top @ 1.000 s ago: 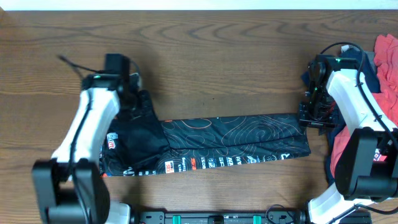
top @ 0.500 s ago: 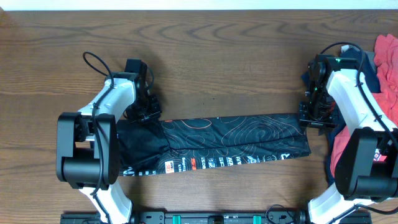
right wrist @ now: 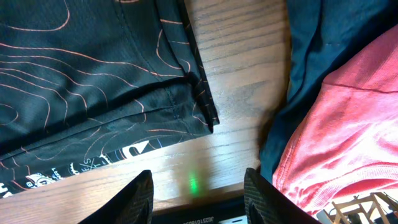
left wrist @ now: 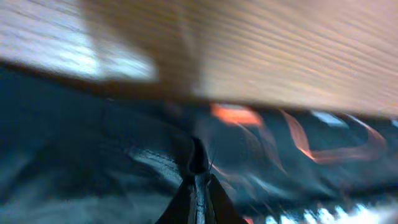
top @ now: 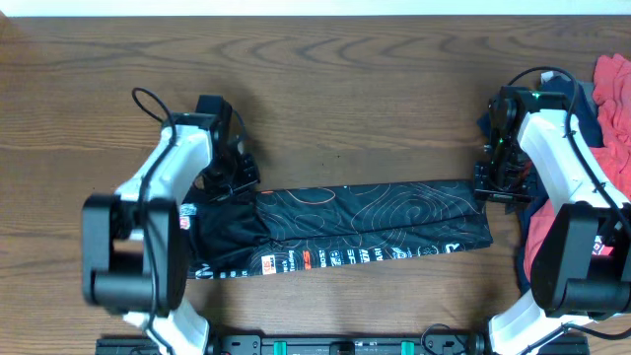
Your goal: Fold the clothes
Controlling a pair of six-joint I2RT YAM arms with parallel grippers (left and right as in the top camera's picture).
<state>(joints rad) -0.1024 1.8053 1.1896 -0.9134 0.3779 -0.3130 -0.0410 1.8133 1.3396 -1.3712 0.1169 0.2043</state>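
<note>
The black jersey (top: 365, 222) with thin contour lines lies folded into a long strip across the front of the table. My left gripper (top: 233, 183) is at its upper left edge. In the blurred left wrist view the fingers (left wrist: 198, 180) are pressed together with a ridge of the black fabric (left wrist: 124, 143) pinched between them. My right gripper (top: 493, 187) is open over bare wood at the jersey's right end. In the right wrist view its fingers (right wrist: 196, 180) stand wide apart, just off the jersey's corner (right wrist: 93, 74).
A red tee (top: 613, 89) and a navy tee (top: 590, 110) lie heaped at the right edge, right beside my right arm. They also show in the right wrist view as red cloth (right wrist: 348, 143) and navy cloth (right wrist: 323, 50). The wooden table (top: 345, 89) stretches behind the jersey.
My left arm has swung so its gripper moved a little right and nearer, onto the jersey's upper left edge. The jersey's left end has shifted. The right arm has not moved.
</note>
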